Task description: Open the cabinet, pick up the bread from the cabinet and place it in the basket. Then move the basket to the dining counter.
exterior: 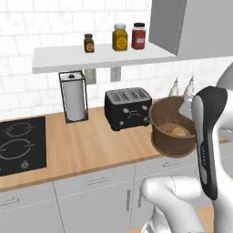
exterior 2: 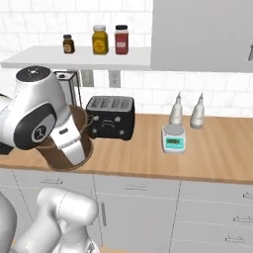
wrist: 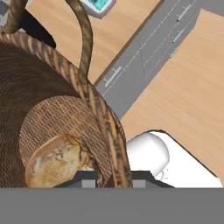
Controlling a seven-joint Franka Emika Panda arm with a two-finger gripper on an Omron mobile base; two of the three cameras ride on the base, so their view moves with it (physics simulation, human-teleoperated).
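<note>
**Basket gripped by its rim, bread already inside**

Left base view: the basket [exterior: 172, 126] sits at the worktop's [exterior: 91, 145] front edge beside the toaster [exterior: 128, 108], with the bread [exterior: 175, 131] lying on its floor. The arm hides the right side of the rim.

Right base view: the arm's forearm covers most of the basket [exterior 2: 49, 153], which appears slightly tilted, probably being lifted.

Hand view: the gripper [wrist: 114, 178] straddles the woven rim, one fingertip inside and one outside, narrowed onto the wall. Gripping the rim leaves the bread [wrist: 54, 159] undisturbed for the carry to the dining counter.
</note>
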